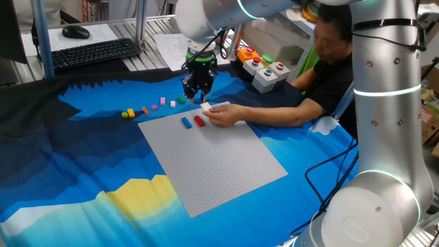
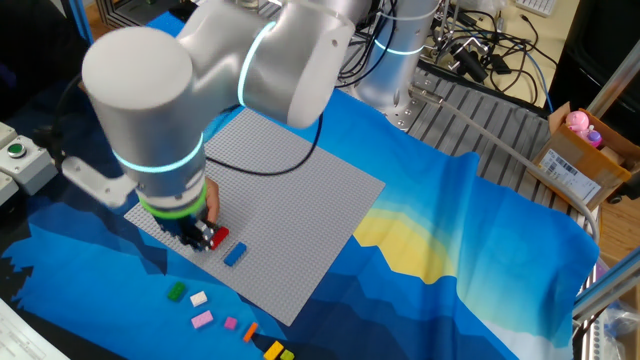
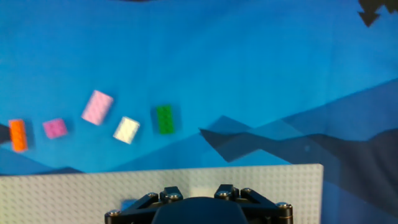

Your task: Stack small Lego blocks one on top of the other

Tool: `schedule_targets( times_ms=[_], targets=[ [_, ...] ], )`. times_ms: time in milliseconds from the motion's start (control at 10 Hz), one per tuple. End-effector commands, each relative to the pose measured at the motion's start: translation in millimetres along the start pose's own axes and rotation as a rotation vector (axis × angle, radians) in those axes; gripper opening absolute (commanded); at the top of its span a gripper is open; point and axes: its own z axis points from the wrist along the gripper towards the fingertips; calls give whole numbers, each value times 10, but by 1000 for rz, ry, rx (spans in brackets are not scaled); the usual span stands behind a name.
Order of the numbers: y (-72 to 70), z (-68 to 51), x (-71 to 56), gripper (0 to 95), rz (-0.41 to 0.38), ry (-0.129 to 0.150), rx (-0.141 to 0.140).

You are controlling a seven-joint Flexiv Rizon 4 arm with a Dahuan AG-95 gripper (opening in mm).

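Note:
My gripper (image 1: 197, 88) hangs over the far edge of the grey baseplate (image 1: 219, 165). Its fingers point down, just above and behind a blue brick (image 1: 186, 123) and a red brick (image 1: 199, 121) that sit side by side on the plate. From the other side the gripper (image 2: 200, 236) partly covers the red brick (image 2: 219, 237), with the blue brick (image 2: 235, 255) beside it. Loose small bricks lie in a row on the blue cloth: green (image 3: 165, 119), white (image 3: 127, 129), two pink (image 3: 97, 107), orange (image 3: 18, 135), and yellow (image 1: 129, 113). The hand view shows the gripper's black body, the plate's edge and loose bricks, and the fingertips are hidden.
A person's hand (image 1: 225, 114) rests on the plate's far corner next to the gripper, holding a cream piece (image 1: 207, 107). A grey button box (image 1: 269, 74) stands behind it. A keyboard (image 1: 92, 53) lies at the back left.

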Motion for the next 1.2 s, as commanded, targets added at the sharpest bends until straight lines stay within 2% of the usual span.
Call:
schedule_targets(
  times_ms=[100, 1000, 1100, 1200],
  targets=[
    [-34, 40, 35, 380, 3, -7, -6],
    [23, 61, 44, 380, 5, -5, -15],
    [24, 64, 44, 190, 3, -5, -15],
    [25, 64, 45, 190, 3, -6, -15]
  ],
)
